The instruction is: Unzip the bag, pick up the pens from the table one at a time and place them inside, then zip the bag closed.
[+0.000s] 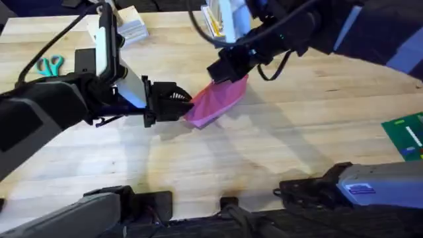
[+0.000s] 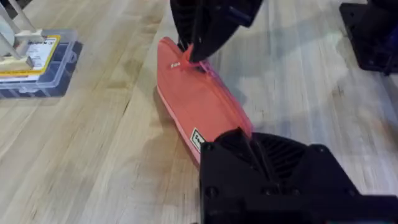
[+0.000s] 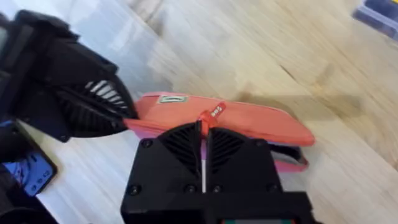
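Observation:
The pink bag [image 1: 215, 100] lies slanted in the middle of the table [image 1: 277, 145], held at one end and by the zipper pull. My left gripper [image 1: 184, 106] is shut on its near left end, and the left wrist view shows the black fingers [image 2: 249, 149] clamped over the pouch [image 2: 199, 102]. My right gripper [image 1: 217, 71] reaches in from the upper right and is shut on the red zipper pull [image 3: 206, 117] along the top edge of the bag [image 3: 261, 124]. The left wrist view also shows the right gripper [image 2: 198, 53] pinching the pull. The pens are out of view.
Teal-handled scissors [image 1: 49, 64] lie at the far left. A white box [image 1: 130, 26] sits at the back left and a clear organiser case [image 2: 37, 62] lies beside the arms. A green item [image 1: 404, 135] rests at the right edge. Bare wood stretches in front of the bag.

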